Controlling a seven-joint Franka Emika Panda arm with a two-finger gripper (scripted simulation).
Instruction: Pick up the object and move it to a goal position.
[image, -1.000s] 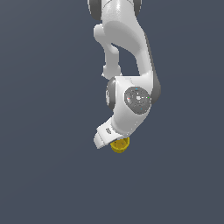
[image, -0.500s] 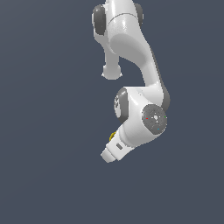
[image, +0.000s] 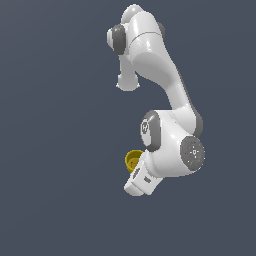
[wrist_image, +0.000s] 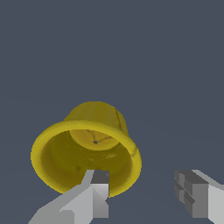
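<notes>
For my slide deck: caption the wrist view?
Open gripper poised over yellow cup, one fingertip inside its rim.

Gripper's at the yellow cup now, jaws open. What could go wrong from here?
1. Off-centre grasp: in the wrist view the cup sits toward one finger, whose tip overlaps the rim, while the other finger is well clear. Closing may shove or tip the cup.
2. A tapered wall and lipped rim could slip from a thin rim pinch.
3. In the exterior view the arm hides part of the cup, so contact is hard to verify there.
</notes>
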